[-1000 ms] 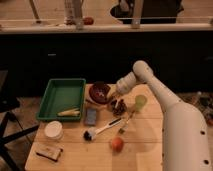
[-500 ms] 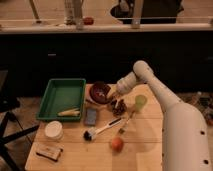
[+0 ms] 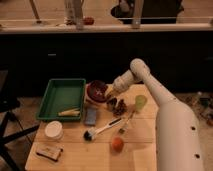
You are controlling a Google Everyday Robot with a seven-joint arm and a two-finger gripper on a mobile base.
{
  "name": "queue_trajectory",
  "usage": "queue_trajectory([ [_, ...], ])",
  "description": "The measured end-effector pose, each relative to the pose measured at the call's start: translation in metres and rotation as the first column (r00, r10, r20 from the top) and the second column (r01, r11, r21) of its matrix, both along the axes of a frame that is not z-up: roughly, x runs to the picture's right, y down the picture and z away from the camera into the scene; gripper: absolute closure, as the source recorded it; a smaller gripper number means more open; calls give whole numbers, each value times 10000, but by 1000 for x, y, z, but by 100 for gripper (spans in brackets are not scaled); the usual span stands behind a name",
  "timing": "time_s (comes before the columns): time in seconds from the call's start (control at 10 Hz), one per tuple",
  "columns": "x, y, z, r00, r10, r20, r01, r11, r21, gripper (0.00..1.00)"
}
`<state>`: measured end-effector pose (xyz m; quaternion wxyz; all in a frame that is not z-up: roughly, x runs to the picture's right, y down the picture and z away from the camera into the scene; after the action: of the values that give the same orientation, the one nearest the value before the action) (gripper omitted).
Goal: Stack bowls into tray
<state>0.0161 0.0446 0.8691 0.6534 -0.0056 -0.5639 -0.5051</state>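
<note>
Reaching in from the right, a white robot arm places its hand (image 3: 110,94) at the right rim of the bowl (image 3: 96,90). The bowl is dark reddish-brown, round and shallow. It sits toward the far side of a pale wooden worktop (image 3: 85,156), just right of the green tray (image 3: 62,95). It cannot be told whether the hand is clamped on the rim or only resting against it.

The bowl looks glossy and rigid, so it is probably light but slippery. If it is ceramic, it could chip when set down hard. The raised rim looks like the best place to pinch it, since the smooth sides offer little grip.

A pale yellow item (image 3: 69,112) lies in the near part of the tray, and the far part of the tray floor is bare.

A yellow-green cup (image 3: 141,102) stands near the bowl on its right. A blue-grey flat rectangle (image 3: 91,116), a white-handled brush (image 3: 102,129) and an orange (image 3: 117,144) lie on the near side of the bowl.

No brand, label or writing can be read anywhere.
</note>
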Motion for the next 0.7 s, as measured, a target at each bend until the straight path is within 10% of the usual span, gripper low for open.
queue_trajectory([
  [0.7, -30, -13, 5, 9973, -543, -500, 556, 9982, 234, 100],
])
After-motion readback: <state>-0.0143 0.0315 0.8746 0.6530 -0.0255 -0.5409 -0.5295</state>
